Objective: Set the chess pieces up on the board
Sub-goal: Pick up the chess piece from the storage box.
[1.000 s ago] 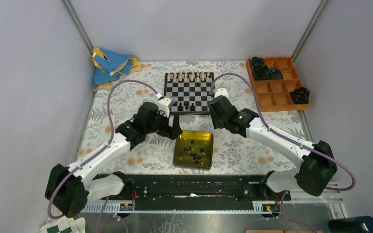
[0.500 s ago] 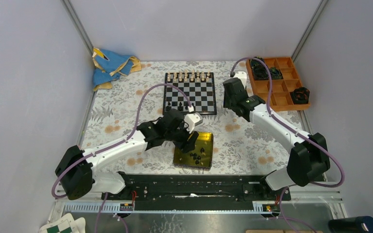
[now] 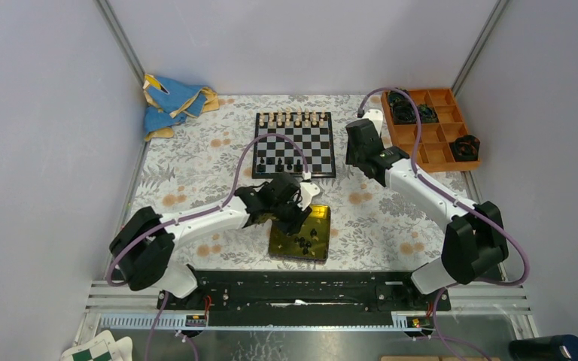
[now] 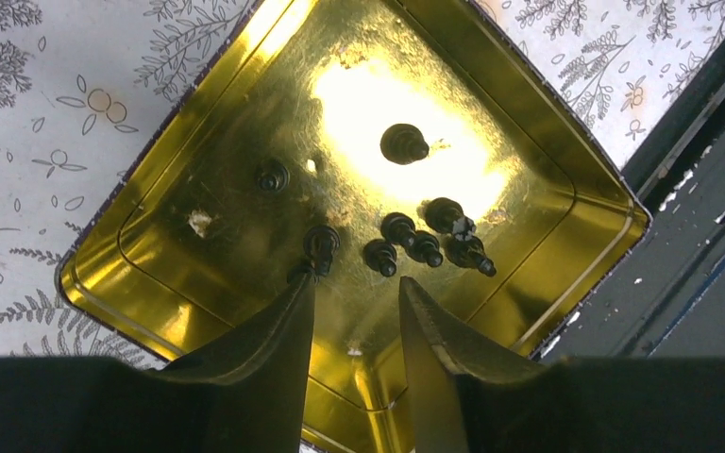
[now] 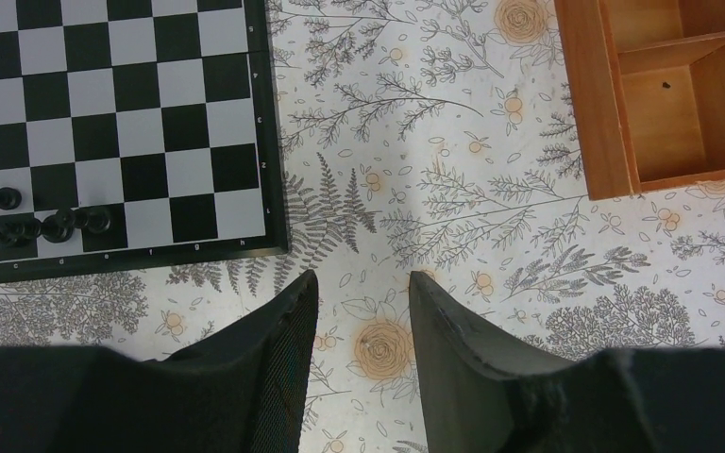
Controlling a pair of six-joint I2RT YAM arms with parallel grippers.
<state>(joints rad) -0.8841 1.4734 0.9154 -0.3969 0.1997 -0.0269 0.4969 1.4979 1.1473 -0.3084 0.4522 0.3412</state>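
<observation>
Left wrist view: the left gripper [image 4: 355,280] hung over the square yellow tin [image 4: 198,132], its jaws apart with nothing between them, the left fingertip [image 4: 297,293] just beside one of the black chess pieces [image 4: 321,245]. About eight of the pieces were in the tin. Most stood upright in a cluster [image 4: 429,241] toward the near right wall. One [image 4: 404,143] stood alone in the glare and another [image 4: 272,176] sat apart, seen end-on. The tin's far and left floor was bare, and its near right corner came close to the black rail [image 4: 689,236] at the table edge. In the right wrist view the right gripper [image 5: 362,276] also stood spread and empty, over the flowered tablecloth [image 5: 491,189] just off the near right corner of the board [image 5: 151,94], with open cloth between the board's frame and the wooden tray [image 5: 585,94]. A few black pieces [image 5: 57,225] sat on the board's two near rows, left of centre. From above, cream pieces [image 3: 295,118] lined the far edge, and dark round lumps [image 3: 404,111] filled some of the tray's compartments.
</observation>
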